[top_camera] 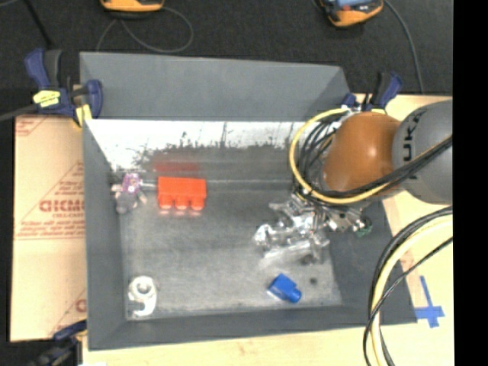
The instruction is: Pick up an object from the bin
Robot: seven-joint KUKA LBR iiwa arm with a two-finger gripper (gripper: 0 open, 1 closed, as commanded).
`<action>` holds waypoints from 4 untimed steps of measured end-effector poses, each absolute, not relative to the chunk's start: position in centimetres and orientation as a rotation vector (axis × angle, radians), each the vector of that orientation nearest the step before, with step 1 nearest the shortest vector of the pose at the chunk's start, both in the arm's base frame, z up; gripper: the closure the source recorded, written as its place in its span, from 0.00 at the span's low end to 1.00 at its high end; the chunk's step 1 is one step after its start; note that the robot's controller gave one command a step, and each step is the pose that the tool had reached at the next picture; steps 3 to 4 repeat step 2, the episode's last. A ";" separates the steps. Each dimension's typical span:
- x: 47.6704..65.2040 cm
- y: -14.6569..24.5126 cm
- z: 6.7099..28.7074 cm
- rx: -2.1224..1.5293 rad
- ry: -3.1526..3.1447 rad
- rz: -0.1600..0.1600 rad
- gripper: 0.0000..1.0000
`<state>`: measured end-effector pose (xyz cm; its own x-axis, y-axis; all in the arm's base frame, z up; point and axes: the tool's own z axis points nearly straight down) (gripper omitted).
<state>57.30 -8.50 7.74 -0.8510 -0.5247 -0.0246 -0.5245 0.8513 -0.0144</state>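
**Grey arm, orange cap, looped cables**

The arm [436, 152] is a rounded grey link with black letters on it, only partly in view. A glossy orange-brown dome cover [358, 152] caps its wrist. Black and yellow cables [296, 158] loop round the dome. The gripper [293, 235] is shiny silver metal.

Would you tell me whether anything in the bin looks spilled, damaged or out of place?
Nothing stands out: the red block, purple piece, white piece and blue piece lie apart on the bin floor.
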 end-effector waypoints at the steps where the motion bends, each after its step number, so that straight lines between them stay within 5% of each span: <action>1: 57.1 -7.4 7.8 -1.075 2.927 -0.022 0.00; 2: 57.2 -7.0 8.0 -1.074 2.920 -0.016 1.00; 4: 57.2 -7.0 8.0 -1.074 2.920 -0.016 1.00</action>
